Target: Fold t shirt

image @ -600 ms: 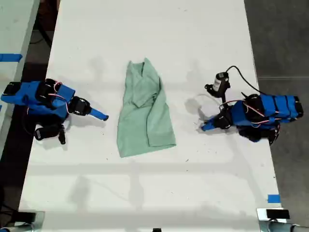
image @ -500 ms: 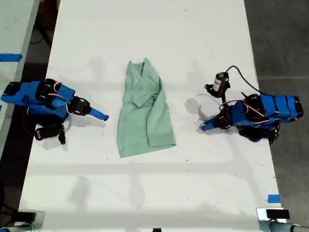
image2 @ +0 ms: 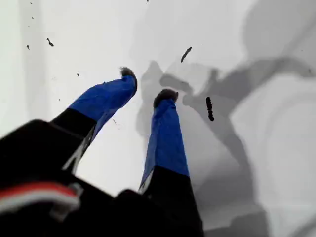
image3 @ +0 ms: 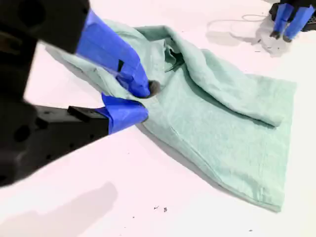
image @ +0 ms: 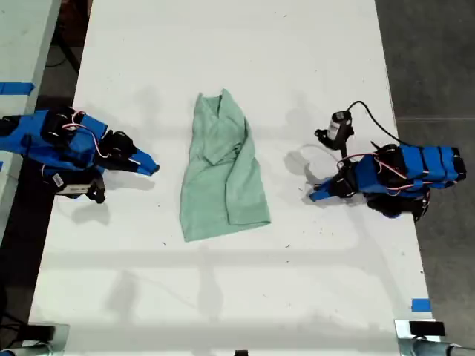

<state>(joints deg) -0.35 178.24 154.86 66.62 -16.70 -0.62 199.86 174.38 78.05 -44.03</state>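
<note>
The t shirt (image: 223,178) lies in the middle of the white table (image: 223,44), between your two arms and apart from both. It is pale mint green and wrinkled, longer than it is wide. Its narrow end points to the exterior view's top, and its wider, squarer end to the bottom. A fold of cloth lies over its upper half, and in the second wrist view (image3: 222,113) that fold shows as a raised ridge running along the garment.

The second end effector (image: 151,166) is on the exterior view's left, pointing at the t shirt, with bare table between its tips and the cloth's edge. In the second wrist view (image3: 145,102) its blue jaws meet at the tips, pressed together and pinching nothing. The t shirt fills the space beyond them.

The first end effector (image: 315,194) is on the exterior view's right, low over the table and also aimed toward the garment. In the first wrist view (image2: 146,84) its jaws stand slightly spread, with only white table and grey shadow between them.

A small black camera on a black cable (image: 340,126) is mounted on that arm, held above the table, in the exterior view. A bit of blue tape (image: 421,305) marks the table's edge at the exterior view's lower right.
</note>
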